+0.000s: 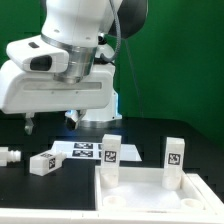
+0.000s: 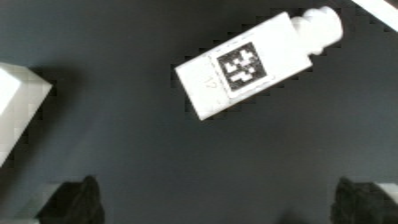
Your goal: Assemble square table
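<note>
- The lying leg [image 2: 246,68] is the part nearest the arm. It rests flat on the dark worktop [image 1: 140,138], tag face up, with a narrower stub at one end.
- In the exterior view it sits toward that view's left, near the marker board [image 1: 85,150]. A small white part [image 1: 10,157] lies further to the left.
- The jaws are spread wide and hold nothing. In the wrist view the two dark fingertips [image 2: 80,200] show only bare worktop between them.
- The leg is not between the jaws. It lies ahead of them and well apart, and it runs at a slant to the line joining the fingertips.
- By my reading, the jaws would have to shift over the leg and turn to square up with its long sides before coming down.
- The leg looks like hard, light plastic, so it should be stiff and not fragile. It is smooth, though, so a skewed pinch could make it slide or spin on the worktop.
- The best hold is probably across the flat sides of the blocky body, about mid-length by the tag, leaving the narrow stub free.
- The tabletop panel [image 1: 150,192] lies toward the exterior view's lower right. Two upright legs [image 1: 110,150] [image 1: 175,153] stand at its far corners, but I cannot tell whether they are fully seated.
- A white edge [image 2: 18,110] shows at the side of the wrist view, and I cannot tell which part it is.
</note>
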Robot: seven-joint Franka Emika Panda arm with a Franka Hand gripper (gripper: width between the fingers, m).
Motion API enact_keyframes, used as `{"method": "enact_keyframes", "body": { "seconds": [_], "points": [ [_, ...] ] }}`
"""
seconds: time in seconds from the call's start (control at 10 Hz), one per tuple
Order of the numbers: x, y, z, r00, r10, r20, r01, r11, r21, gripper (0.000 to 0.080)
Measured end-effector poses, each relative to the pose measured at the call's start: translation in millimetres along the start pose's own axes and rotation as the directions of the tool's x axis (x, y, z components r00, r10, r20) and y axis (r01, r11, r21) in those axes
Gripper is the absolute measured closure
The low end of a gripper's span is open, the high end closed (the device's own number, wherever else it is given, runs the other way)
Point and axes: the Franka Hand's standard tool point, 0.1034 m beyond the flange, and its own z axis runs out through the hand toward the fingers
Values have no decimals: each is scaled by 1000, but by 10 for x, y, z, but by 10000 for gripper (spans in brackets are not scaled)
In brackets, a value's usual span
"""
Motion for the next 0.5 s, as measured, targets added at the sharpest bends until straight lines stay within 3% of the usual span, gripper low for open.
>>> {"method": "enact_keyframes", "body": {
  "seconds": [0.1,0.2,0.4,0.5],
  "points": [
    [14,-12,14,997,81,-4,-81,997,19,151],
    [24,55,72,978,207,26,-208,975,81,151],
    [35,143,258,871,471,138,-490,842,223,151],
    [39,180,310,840,521,153,-543,809,227,151]
  ]
}}
